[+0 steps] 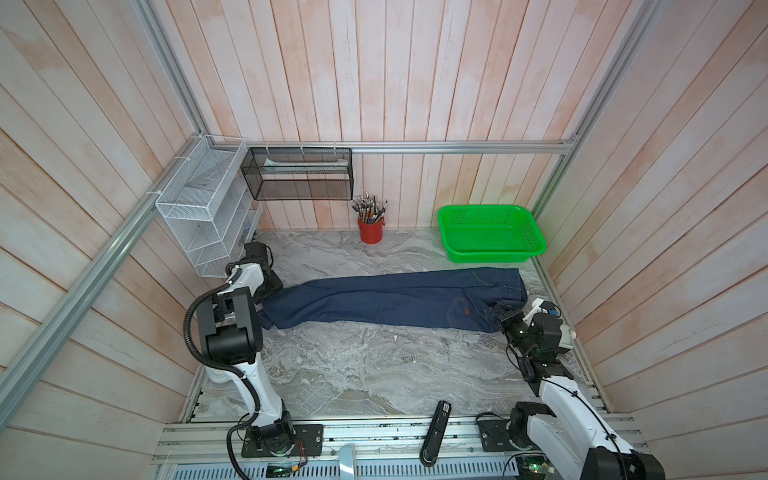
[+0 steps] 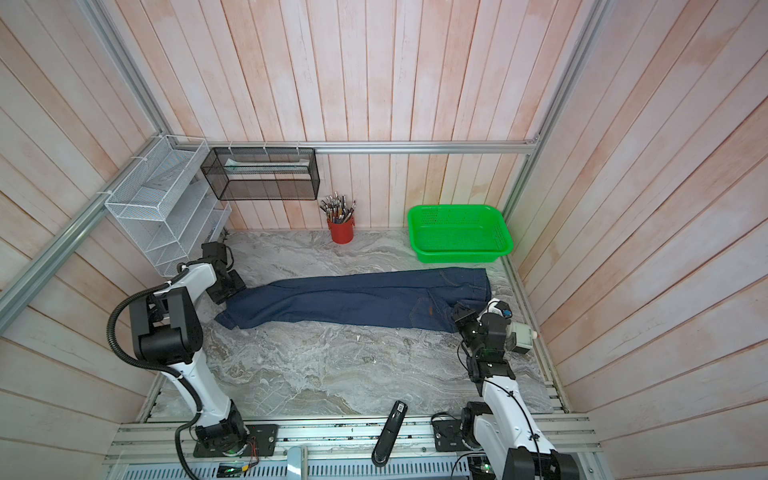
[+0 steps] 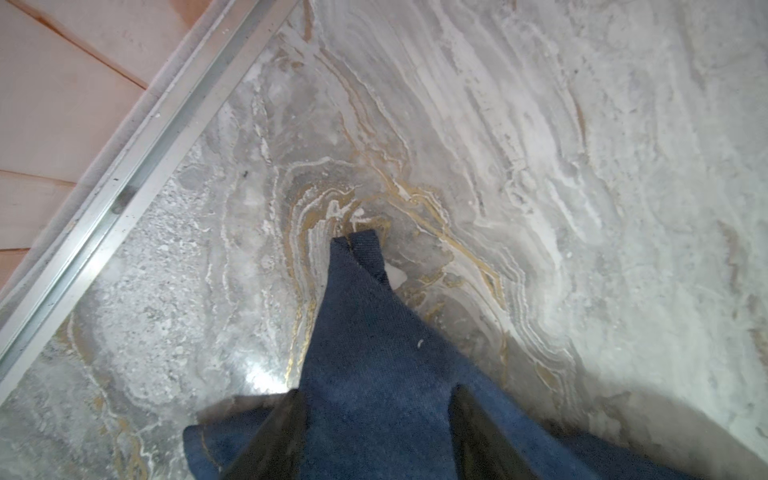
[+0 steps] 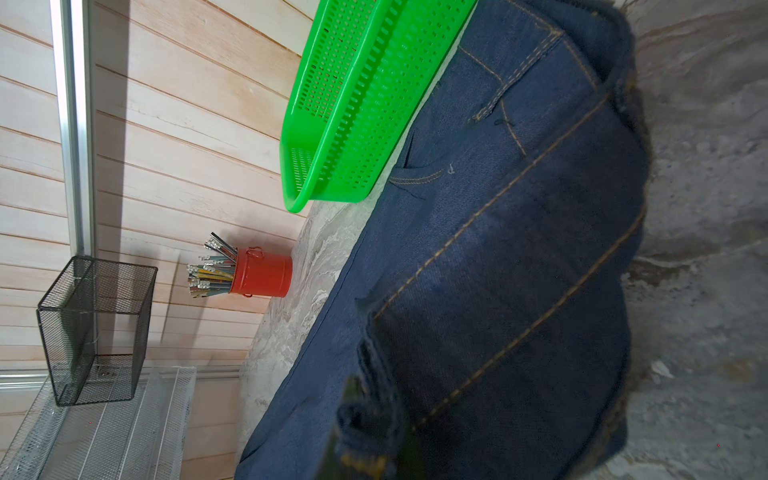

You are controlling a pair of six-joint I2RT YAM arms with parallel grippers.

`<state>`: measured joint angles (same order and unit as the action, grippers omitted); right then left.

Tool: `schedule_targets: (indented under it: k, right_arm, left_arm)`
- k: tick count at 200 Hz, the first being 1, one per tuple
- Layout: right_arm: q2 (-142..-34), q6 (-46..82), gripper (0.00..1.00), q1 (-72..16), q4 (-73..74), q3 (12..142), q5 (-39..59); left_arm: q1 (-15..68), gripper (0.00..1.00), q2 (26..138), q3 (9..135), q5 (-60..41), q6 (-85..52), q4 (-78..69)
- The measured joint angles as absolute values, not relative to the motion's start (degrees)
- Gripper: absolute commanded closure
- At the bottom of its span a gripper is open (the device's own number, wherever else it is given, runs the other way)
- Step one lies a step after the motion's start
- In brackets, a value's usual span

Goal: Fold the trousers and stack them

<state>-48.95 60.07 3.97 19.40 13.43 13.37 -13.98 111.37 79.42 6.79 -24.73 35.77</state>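
Both top views: dark indigo denim trousers [image 1: 395, 299] lie flat, left to right, across the grey marble tabletop [image 1: 353, 374], waist right. Right gripper [image 1: 502, 311] is clamped on the waistband; left gripper [image 3: 374, 407] straddles a leg hem, its hold unclear. Lifted unevenly, the hem could slip free.

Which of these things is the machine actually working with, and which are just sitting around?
On the job: jeans, left gripper, right gripper.
Lying about: green basket, red pencil pot, black mesh box, white wire rack, black handheld device.
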Motion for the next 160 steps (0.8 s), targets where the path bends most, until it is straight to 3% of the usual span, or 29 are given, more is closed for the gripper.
schedule_targets:
  k: [80, 96, 128, 160]
  right_arm:
    - [-48.9, 60.4, 1.00, 3.9, 19.6, 12.8, 13.3]
    - [-49.0, 60.4, 1.00, 3.9, 19.7, 12.8, 13.3]
    - [-49.7, 60.5, 1.00, 3.8, 19.8, 12.8, 13.3]
    - [-49.8, 60.5, 1.00, 3.8, 19.8, 12.8, 13.3]
  left_arm:
    - [-14.3, 0.40, 114.0, 79.4, 7.9, -25.1, 35.2]
    - [-14.3, 0.47, 115.0, 79.4, 8.0, -25.0, 35.1]
    - [-14.5, 0.74, 116.6, 80.6, 7.7, -25.6, 35.1]
    - [-14.5, 0.91, 116.6, 80.7, 7.7, -25.8, 35.1]
